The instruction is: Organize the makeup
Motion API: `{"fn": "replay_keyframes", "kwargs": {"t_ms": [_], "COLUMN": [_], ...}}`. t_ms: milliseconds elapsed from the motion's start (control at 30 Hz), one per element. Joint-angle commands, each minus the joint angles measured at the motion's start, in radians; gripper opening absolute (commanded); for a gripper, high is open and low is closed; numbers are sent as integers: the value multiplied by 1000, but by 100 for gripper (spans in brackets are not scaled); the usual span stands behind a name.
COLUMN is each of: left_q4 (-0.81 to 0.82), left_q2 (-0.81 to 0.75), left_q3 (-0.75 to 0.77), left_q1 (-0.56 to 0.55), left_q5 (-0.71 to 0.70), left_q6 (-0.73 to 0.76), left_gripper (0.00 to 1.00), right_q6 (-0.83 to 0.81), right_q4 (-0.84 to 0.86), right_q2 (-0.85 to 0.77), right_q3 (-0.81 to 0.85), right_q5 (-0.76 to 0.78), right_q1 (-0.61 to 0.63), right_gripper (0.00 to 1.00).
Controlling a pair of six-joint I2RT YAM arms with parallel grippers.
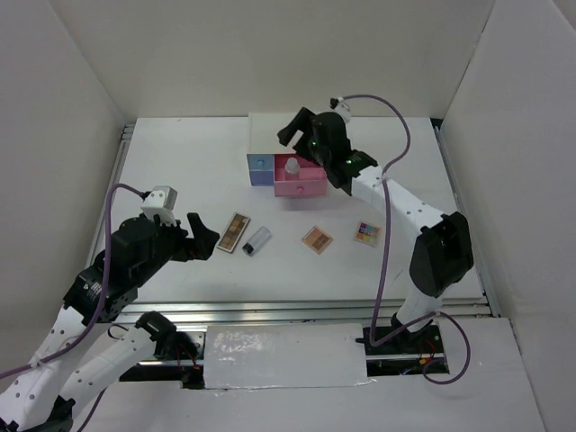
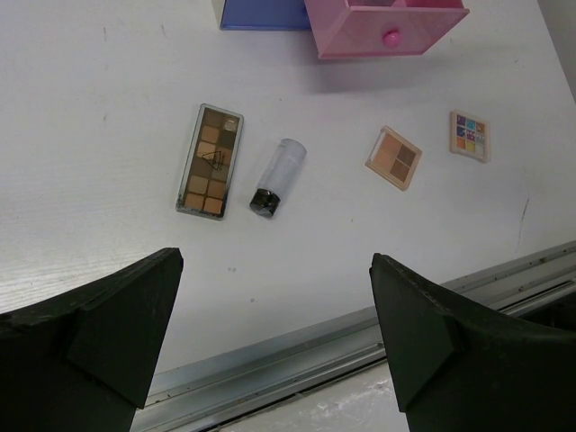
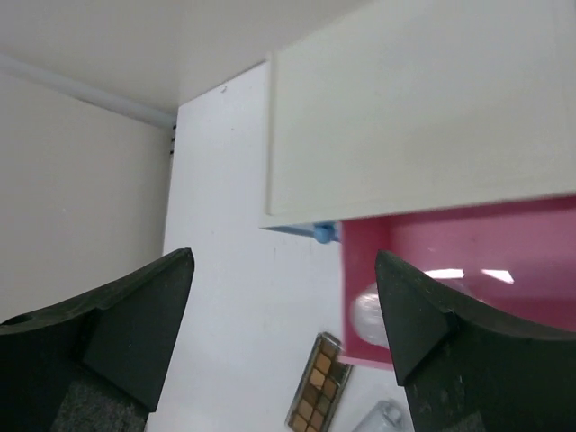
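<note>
A long brown eyeshadow palette (image 1: 236,233) (image 2: 211,162) lies on the white table beside a small clear bottle (image 1: 257,240) (image 2: 277,177). A square pinkish palette (image 1: 317,239) (image 2: 394,157) and a multicolour palette (image 1: 367,234) (image 2: 469,136) lie to their right. Another clear bottle (image 1: 292,166) (image 3: 369,315) lies in the open pink drawer (image 1: 301,184) (image 3: 468,261). My left gripper (image 1: 203,236) (image 2: 274,261) is open and empty, just left of the brown palette. My right gripper (image 1: 300,128) (image 3: 283,261) is open and empty above the box and the pink drawer. No lipstick tube shows.
The white drawer box (image 1: 274,135) (image 3: 423,117) stands at the back centre, with its blue drawer (image 1: 261,166) (image 2: 261,13) beside the pink one. A metal rail (image 1: 297,310) (image 2: 360,351) runs along the near table edge. White walls enclose the table.
</note>
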Motion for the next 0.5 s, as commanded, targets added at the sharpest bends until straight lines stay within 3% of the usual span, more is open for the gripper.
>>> {"fn": "replay_keyframes", "kwargs": {"t_ms": [0,100,167,467], "left_q4": [38,37,37,40], "left_q2": [8,14,10,16], "left_q3": [-9,-7,-9,-7], "left_q1": [-5,-5,-5,-7], "left_q5": [4,6,6,12], "left_q6": [11,13,10,14], "left_gripper": [99,99,99,99], "right_q6": [-244,-322,-356,-404], "right_q4": [-243,-426,-521,-489], "right_q2": [71,178,236,227], "right_q3": [247,422,494,374], "right_q5": [175,310,393,522], "right_q1": [94,132,152,184], "right_gripper": [89,87,79,74]}}
